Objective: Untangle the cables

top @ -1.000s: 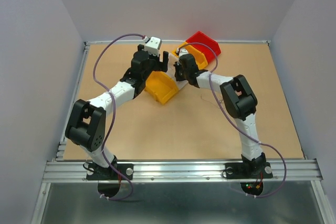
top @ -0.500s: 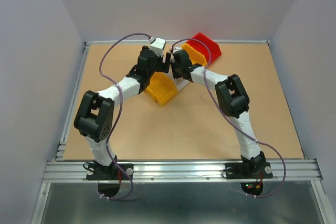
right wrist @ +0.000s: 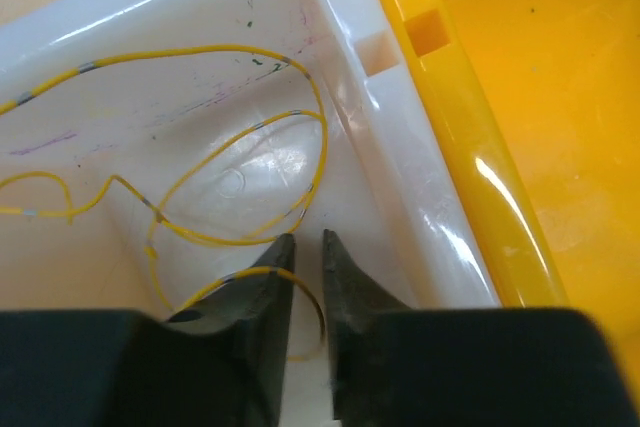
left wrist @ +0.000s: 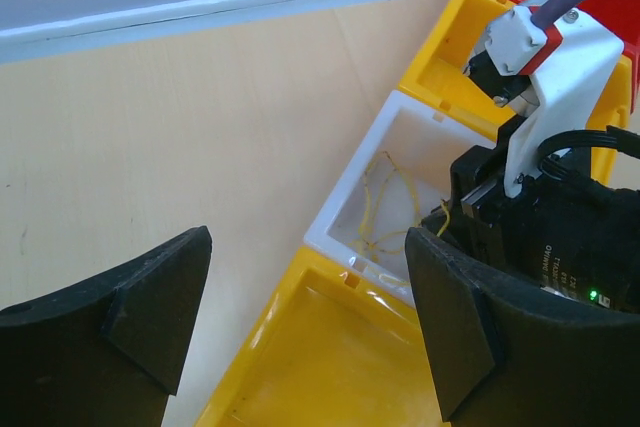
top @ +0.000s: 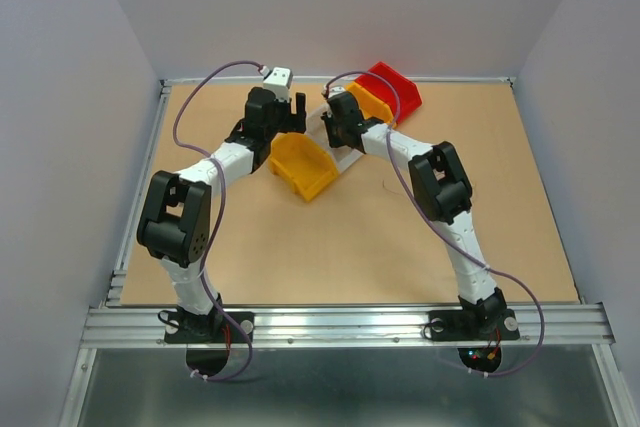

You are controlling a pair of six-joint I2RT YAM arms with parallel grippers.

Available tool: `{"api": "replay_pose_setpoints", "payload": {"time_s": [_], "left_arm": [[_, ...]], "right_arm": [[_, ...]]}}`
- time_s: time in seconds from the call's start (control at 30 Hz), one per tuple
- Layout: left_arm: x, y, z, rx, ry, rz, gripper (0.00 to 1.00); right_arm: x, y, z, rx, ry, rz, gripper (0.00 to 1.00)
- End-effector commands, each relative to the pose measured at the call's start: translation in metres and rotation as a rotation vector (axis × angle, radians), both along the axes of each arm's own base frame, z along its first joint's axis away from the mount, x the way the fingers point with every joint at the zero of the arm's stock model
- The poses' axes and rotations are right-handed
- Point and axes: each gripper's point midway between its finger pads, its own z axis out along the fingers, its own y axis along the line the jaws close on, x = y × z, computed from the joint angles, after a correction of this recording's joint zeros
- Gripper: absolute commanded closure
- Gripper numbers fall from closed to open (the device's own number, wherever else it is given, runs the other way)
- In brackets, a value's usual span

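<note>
The right gripper (right wrist: pixel 306 240) is sitting low inside the white bin (right wrist: pixel 330 57). Its two black fingers are drawn almost together, with only a sliver between them, and it is not clear whether they are pinching anything. The cables (right wrist: pixel 322 147) are lying in loose loops on the bin's floor, right at the tips. Only hair-thin yellow strands with pale bands are showing. A strand this fine is probably going to slip free if the tips close beside it, and a hard pull is risking a tighter knot or a dragged bin. The left gripper (left wrist: pixel 308 242) is hovering to the left of the white bin, fingers spread wide and holding nothing. The bin is looking glossy and scuffed, with rounded inner corners. Smooth yellow bins (left wrist: pixel 330 367) are touching it on two sides.
</note>
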Motion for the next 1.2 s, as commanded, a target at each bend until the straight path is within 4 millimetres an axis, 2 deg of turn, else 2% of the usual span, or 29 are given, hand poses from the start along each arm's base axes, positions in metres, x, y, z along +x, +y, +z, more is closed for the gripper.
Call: {"api": "replay_pose_setpoints", "payload": {"time_s": [0.0,0.07,0.1,0.17,0.2,0.27,0.33,0.37,0.43,0.47,0.5,0.53,0.57,0.6,0.63,0.67,0.7,0.73,0.77,0.8,0.83,0.87,0.9,0.93,0.97,1.0,1.07,1.1,1.17], "left_arm": [[0.0,-0.011,0.047,-0.071,-0.105,-0.036,0.11],[-0.001,-0.01,0.047,-0.07,-0.107,-0.039,0.11],[-0.002,-0.011,0.048,-0.071,-0.113,-0.041,0.11],[-0.003,-0.01,0.048,-0.069,-0.115,-0.042,0.11],[-0.003,-0.01,0.05,-0.072,-0.122,-0.043,0.11],[-0.004,-0.011,0.049,-0.072,-0.123,-0.05,0.11],[-0.006,-0.011,0.051,-0.073,-0.129,-0.058,0.11],[-0.007,-0.012,0.052,-0.074,-0.13,-0.063,0.11],[-0.007,-0.012,0.052,-0.073,-0.133,-0.068,0.11],[-0.008,-0.013,0.052,-0.073,-0.133,-0.074,0.11],[-0.008,-0.015,0.051,-0.074,-0.131,-0.085,0.11],[-0.008,-0.016,0.049,-0.071,-0.129,-0.091,0.11],[-0.008,-0.018,0.048,-0.07,-0.126,-0.099,0.12],[-0.008,-0.019,0.046,-0.069,-0.123,-0.106,0.12],[-0.008,-0.019,0.045,-0.068,-0.121,-0.109,0.12],[-0.007,-0.02,0.043,-0.066,-0.118,-0.112,0.14],[-0.007,-0.021,0.042,-0.065,-0.117,-0.117,0.14],[-0.007,-0.022,0.042,-0.066,-0.116,-0.121,0.14],[-0.008,-0.023,0.041,-0.064,-0.116,-0.127,0.15],[-0.009,-0.024,0.04,-0.066,-0.111,-0.137,0.15],[-0.009,-0.024,0.042,-0.067,-0.116,-0.14,0.15],[-0.011,-0.026,0.04,-0.068,-0.111,-0.149,0.15],[-0.013,-0.027,0.045,-0.07,-0.123,-0.159,0.15],[-0.014,-0.028,0.045,-0.07,-0.125,-0.164,0.15],[-0.017,-0.029,0.046,-0.067,-0.13,-0.179,0.15],[-0.018,-0.031,0.048,-0.064,-0.14,-0.188,0.15],[-0.023,-0.036,0.048,-0.055,-0.145,-0.204,0.15],[-0.025,-0.039,0.049,-0.056,-0.148,-0.209,0.15],[-0.03,-0.044,0.048,-0.027,-0.162,-0.23,0.15]], "right_arm": [[-0.004,0.003,0.046,0.044,-0.045,-0.002,0.72],[-0.005,0.003,0.058,0.071,-0.081,-0.003,0.66],[-0.005,0.003,0.08,0.096,-0.118,-0.002,0.62],[-0.01,0.001,0.085,0.114,-0.143,-0.003,0.6],[-0.012,-0.001,0.102,0.133,-0.173,-0.002,0.55],[-0.015,-0.004,0.11,0.148,-0.199,-0.009,0.51],[-0.023,-0.008,0.105,0.143,-0.188,-0.009,0.43],[-0.029,-0.011,0.109,0.147,-0.194,-0.008,0.37],[-0.034,-0.015,0.112,0.151,-0.198,-0.009,0.31],[-0.036,-0.017,0.123,0.164,-0.218,-0.01,0.28],[-0.039,-0.019,0.126,0.163,-0.221,-0.013,0.25],[-0.047,-0.024,0.118,0.152,-0.203,-0.015,0.25],[-0.047,-0.025,0.135,0.178,-0.244,-0.021,0.25],[-0.05,-0.029,0.136,0.179,-0.247,-0.03,0.24],[-0.056,-0.035,0.129,0.172,-0.232,-0.047,0.24],[-0.058,-0.043,0.131,0.162,-0.246,-0.082,0.24],[-0.062,-0.053,0.144,0.167,-0.271,-0.115,0.24],[-0.066,-0.062,0.148,0.171,-0.279,-0.16,0.23],[-0.076,-0.077,0.132,0.142,-0.258,-0.199,0.21],[-0.079,-0.095,0.133,0.117,-0.276,-0.275,0.12],[-0.085,-0.111,0.149,0.154,-0.301,-0.339,0.09],[-0.097,-0.128,0.131,0.128,-0.275,-0.384,0.07],[-0.104,-0.153,0.144,0.144,-0.307,-0.455,0.03],[-0.109,-0.166,0.142,0.168,-0.305,-0.505,0.01],[-0.122,-0.187,0.126,0.141,-0.289,-0.561,0.0],[-0.125,-0.208,0.127,0.143,-0.301,-0.621,0.0],[-0.138,-0.233,0.135,0.141,-0.332,-0.701,0.0],[-0.147,-0.258,0.133,0.075,-0.359,-0.802,0.0],[-0.157,-0.278,0.125,0.018,-0.336,-0.875,0.0]]}}
